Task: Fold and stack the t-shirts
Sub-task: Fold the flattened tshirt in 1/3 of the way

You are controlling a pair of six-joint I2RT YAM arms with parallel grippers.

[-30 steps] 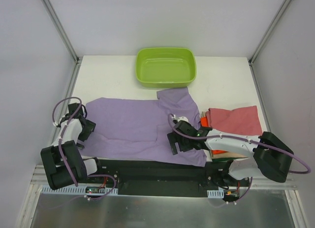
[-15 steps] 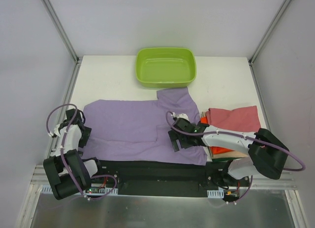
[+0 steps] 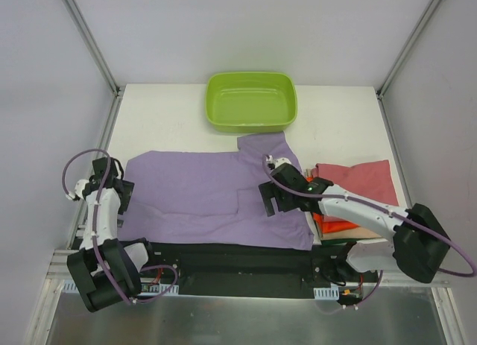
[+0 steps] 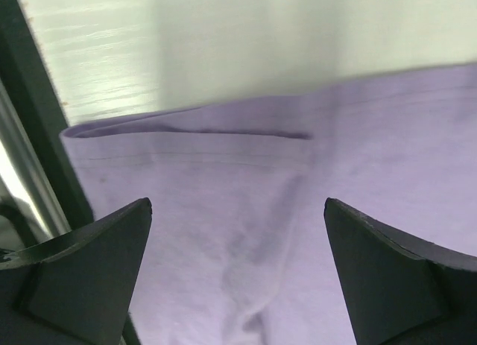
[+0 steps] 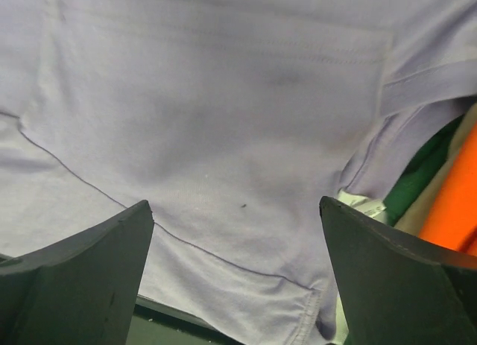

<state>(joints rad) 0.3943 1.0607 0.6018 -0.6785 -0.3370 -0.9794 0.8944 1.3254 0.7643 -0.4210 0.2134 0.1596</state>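
Lilac t-shirt lies spread flat across the near half of the tabletop, one sleeve reaching up toward 12 o'clock, where the green tub sits at the far edge. My left gripper is at the shirt's 9 o'clock edge with its fingers spread wide. Through the left wrist camera I look down between them at the hemmed corner of the purple cloth, with bare white surface beyond it. My right gripper is over the shirt's 3 o'clock side, also spread wide and pinching nothing. I cannot tell whether either gripper touches the fabric. Just beyond the shirt's 3 o'clock edge sits the folded pile: the rose-red t-shirt on top, the orange t-shirt showing under it, and a dark green folded cloth peeking out beside the lilac hem.
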